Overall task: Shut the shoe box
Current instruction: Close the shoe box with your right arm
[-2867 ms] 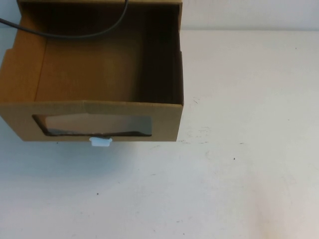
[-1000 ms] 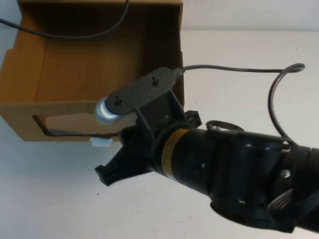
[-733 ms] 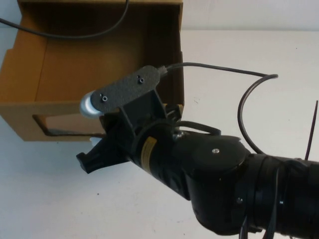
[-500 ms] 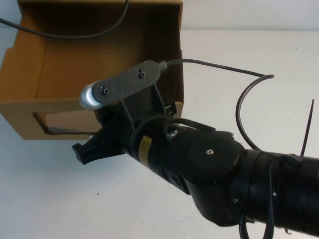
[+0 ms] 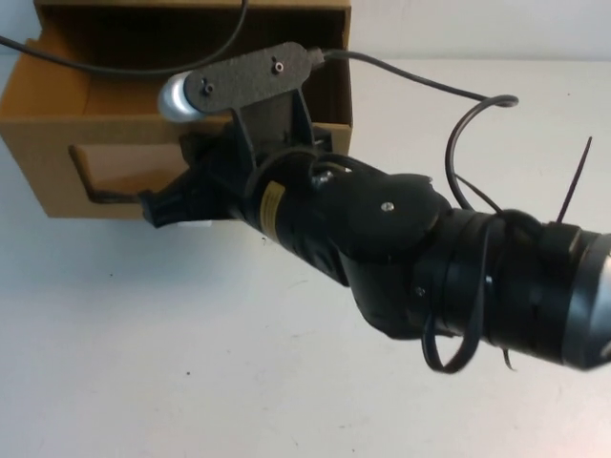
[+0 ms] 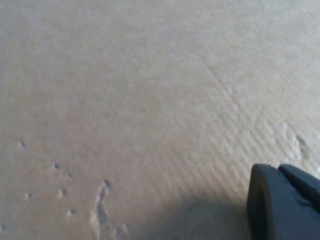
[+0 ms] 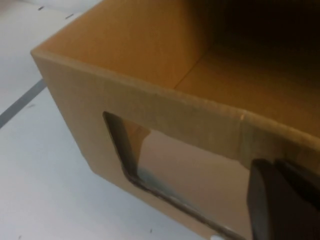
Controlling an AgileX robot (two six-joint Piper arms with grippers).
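The shoe box is a brown cardboard drawer at the far left of the table, its top open and its front holding a wide clear window. My right gripper is shut, its tip pressed against the front panel at the upper edge of the window's right part. In the right wrist view the box front fills the frame, with the gripper at the window's edge. The white tab is almost wholly hidden behind it. My left gripper is shut and lies close against a plain cardboard surface; it is out of the high view.
The box's outer sleeve shows at the far edge. A dark cable drapes across the open drawer. My right arm stretches over the table's middle, with looped cables above it. White table lies in front.
My right arm came in from the right, set its shut gripper on the drawer front and pushed it. The drawer has slid away from me into the sleeve.
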